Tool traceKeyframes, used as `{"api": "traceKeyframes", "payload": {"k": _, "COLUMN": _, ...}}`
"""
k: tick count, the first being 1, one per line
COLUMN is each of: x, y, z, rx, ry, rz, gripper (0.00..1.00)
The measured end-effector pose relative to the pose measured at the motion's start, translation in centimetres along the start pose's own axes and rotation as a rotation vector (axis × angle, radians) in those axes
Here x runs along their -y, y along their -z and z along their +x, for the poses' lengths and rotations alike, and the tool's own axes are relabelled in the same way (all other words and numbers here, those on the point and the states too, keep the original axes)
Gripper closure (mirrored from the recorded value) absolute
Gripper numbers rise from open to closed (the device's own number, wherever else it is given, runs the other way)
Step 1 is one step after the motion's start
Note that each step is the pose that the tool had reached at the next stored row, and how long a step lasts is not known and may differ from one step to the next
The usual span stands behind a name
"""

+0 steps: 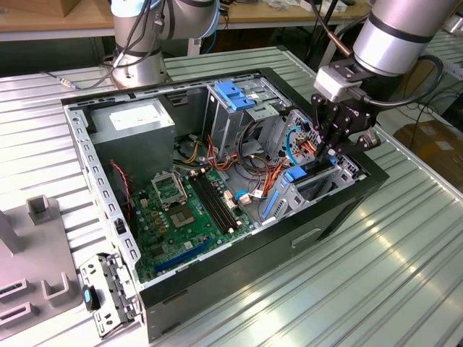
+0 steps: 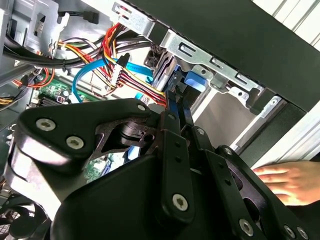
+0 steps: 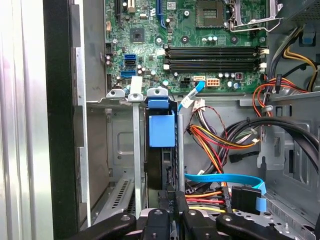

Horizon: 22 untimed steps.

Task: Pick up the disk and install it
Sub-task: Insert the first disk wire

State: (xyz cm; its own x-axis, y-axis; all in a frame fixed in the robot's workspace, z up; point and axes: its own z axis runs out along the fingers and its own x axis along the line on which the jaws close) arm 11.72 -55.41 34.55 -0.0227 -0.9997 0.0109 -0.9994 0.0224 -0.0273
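Blue side rails mark the disk, which stands on edge in the drive bay of the open computer case, right of centre in the exterior view. My gripper is closed on the disk from above. To the left of it in that view lies the green motherboard.

No legible text anywhere; white sticker on grey box and motherboard print too small to read.
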Motion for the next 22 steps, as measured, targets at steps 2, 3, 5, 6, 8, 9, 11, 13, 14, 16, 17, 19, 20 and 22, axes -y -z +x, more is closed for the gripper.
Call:
{"api": "traceKeyframes", "payload": {"k": 2, "x": 0.0, "y": -0.06, "z": 0.0, "rx": -0.0003, "ry": 0.0, "rz": -0.0005, "gripper": 0.83}}
{"api": "traceKeyframes", "payload": {"k": 3, "x": 0.0, "y": -0.08, "z": 0.0, "rx": 0.0004, "ry": 0.0, "rz": -0.0005, "gripper": 0.83}}
{"api": "traceKeyframes", "payload": {"k": 5, "x": 0.0, "y": 0.08, "z": 0.0, "rx": 0.0018, "ry": 0.0, "rz": -0.0005, "gripper": 0.83}}
{"api": "traceKeyframes", "payload": {"k": 6, "x": 0.01, "y": 0.17, "z": 0.0, "rx": 0.0013, "ry": 0.0, "rz": -0.0006, "gripper": 0.83}}
{"api": "traceKeyframes", "payload": {"k": 8, "x": 0.01, "y": 0.3, "z": 0.0, "rx": 0.0014, "ry": 0.0, "rz": -0.0005, "gripper": 0.83}}
{"api": "traceKeyframes", "payload": {"k": 9, "x": 0.01, "y": 0.31, "z": 0.0, "rx": 0.0014, "ry": 0.0, "rz": -0.0005, "gripper": 0.83}}
{"api": "traceKeyframes", "payload": {"k": 11, "x": 0.01, "y": 0.33, "z": 0.0, "rx": 0.0018, "ry": 0.0, "rz": -0.0005, "gripper": 0.83}}
{"api": "traceKeyframes", "payload": {"k": 13, "x": 0.01, "y": 0.35, "z": 0.02, "rx": 0.0044, "ry": 0.0, "rz": -0.0006, "gripper": 0.83}}
{"api": "traceKeyframes", "payload": {"k": 14, "x": 0.01, "y": 0.34, "z": 0.02, "rx": 0.005, "ry": 0.001, "rz": -0.0006, "gripper": 0.83}}
{"api": "traceKeyframes", "payload": {"k": 16, "x": 0.01, "y": 0.32, "z": 0.02, "rx": 0.0055, "ry": 0.007, "rz": -0.0006, "gripper": 0.83}}
{"api": "traceKeyframes", "payload": {"k": 17, "x": 0.01, "y": 0.32, "z": 0.02, "rx": 0.0054, "ry": 0.009, "rz": -0.0006, "gripper": 0.83}}
{"api": "traceKeyframes", "payload": {"k": 19, "x": 0.11, "y": 0.32, "z": 0.02, "rx": 0.0055, "ry": 0.009, "rz": -0.0005, "gripper": 0.83}}
{"api": "traceKeyframes", "payload": {"k": 20, "x": 0.16, "y": 0.32, "z": 0.02, "rx": 0.0055, "ry": 0.009, "rz": -0.0006, "gripper": 0.83}}
{"api": "traceKeyframes", "payload": {"k": 22, "x": 0.24, "y": 0.3, "z": 0.02, "rx": 0.0055, "ry": 0.009, "rz": -0.0005, "gripper": 0.83}}
